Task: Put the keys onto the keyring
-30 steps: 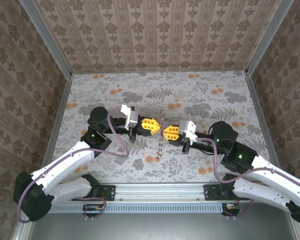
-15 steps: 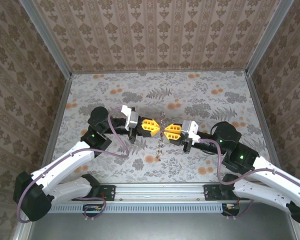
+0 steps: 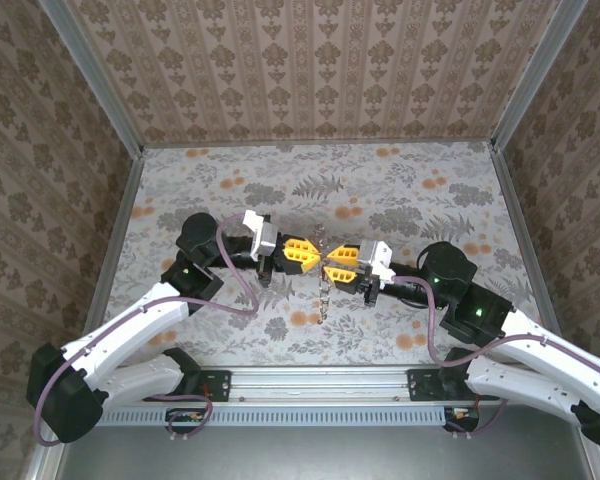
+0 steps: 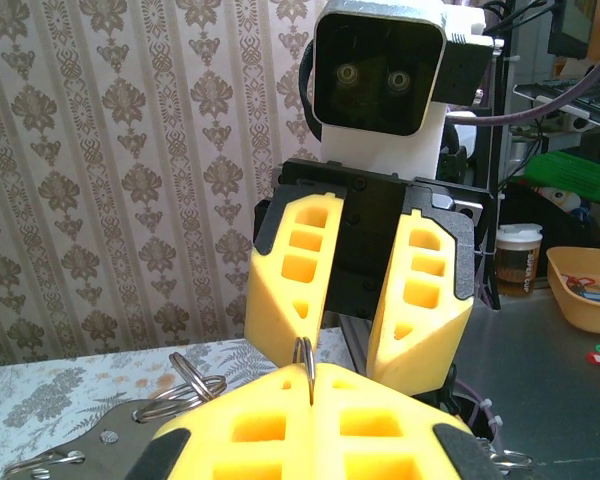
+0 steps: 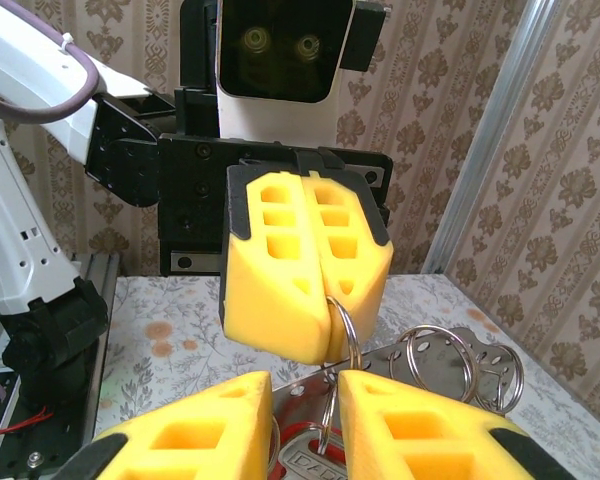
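My left gripper [image 3: 316, 256] is shut on the keyring [image 4: 305, 352], a thin metal hoop standing edge-on above its yellow fingertips. In the right wrist view the keyring [image 5: 347, 322] sticks out below the left gripper [image 5: 326, 342] and runs down into the gap of my right gripper [image 5: 305, 398]. That gripper is open, a finger on either side of the hoop. The key [image 5: 320, 462], silvery with red around it, hangs on the hoop low between those fingers. From above, both grippers meet tip to tip, the right gripper [image 3: 331, 268] facing the left, with the bundle [image 3: 323, 295] dangling beneath.
A perforated metal plate [image 5: 540, 395] carrying several spare split rings [image 5: 435, 352] hangs beside the key. The same rings [image 4: 185, 385] appear left of my left fingers. Patterned walls enclose the floral table [image 3: 430, 200] on three sides; the arm bases stand at the near edge.
The right gripper's jaws have parted around the hoop. The left gripper stays shut on the keyring, and both arms have barely shifted.
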